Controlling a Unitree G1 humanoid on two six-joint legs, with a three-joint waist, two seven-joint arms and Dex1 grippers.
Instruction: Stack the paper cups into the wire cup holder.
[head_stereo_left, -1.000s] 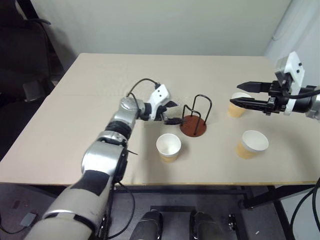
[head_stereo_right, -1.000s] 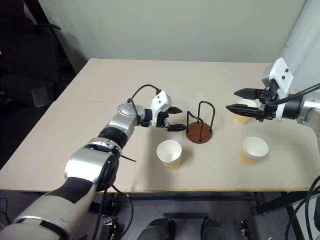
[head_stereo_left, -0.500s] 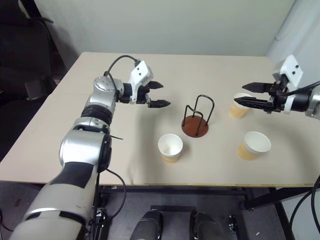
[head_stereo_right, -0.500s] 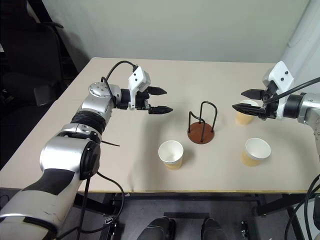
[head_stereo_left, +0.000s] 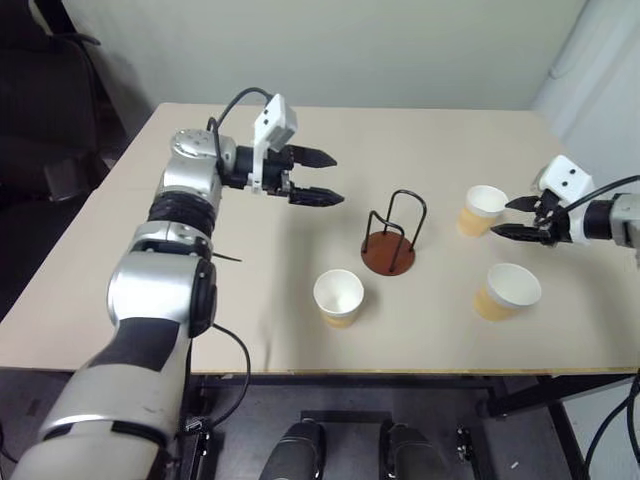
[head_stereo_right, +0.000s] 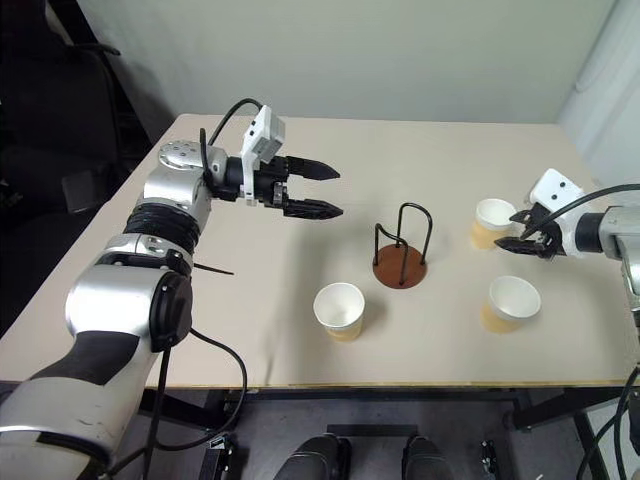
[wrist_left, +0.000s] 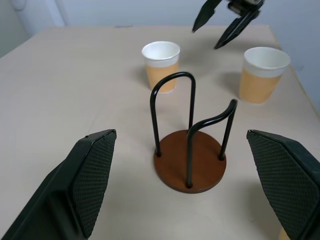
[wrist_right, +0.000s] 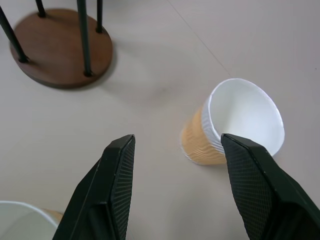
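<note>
The wire cup holder (head_stereo_left: 388, 252), black loops on a round brown base, stands empty at mid-table. Three tan paper cups stand upright: one in front of the holder (head_stereo_left: 338, 296), one to its right (head_stereo_left: 482, 210) and one nearer at the right (head_stereo_left: 505, 290). My left gripper (head_stereo_left: 330, 178) hovers open and empty above the table, left of the holder and pointing at it; its fingers (wrist_left: 90, 180) frame the holder (wrist_left: 189, 160). My right gripper (head_stereo_left: 503, 217) is open and empty, above cup height beside the right cup (wrist_right: 235, 125), its tips just right of the rim.
The beige table (head_stereo_left: 200, 260) ends at a front edge close to the front cup. A dark chair (head_stereo_left: 50, 90) stands off the table's left side. A pale wall runs behind the far edge.
My left gripper has lifted away from the holder's base, up and to the left, still open. My right gripper has sunk and drawn right, from above the right cup to beside it, still above cup height.
</note>
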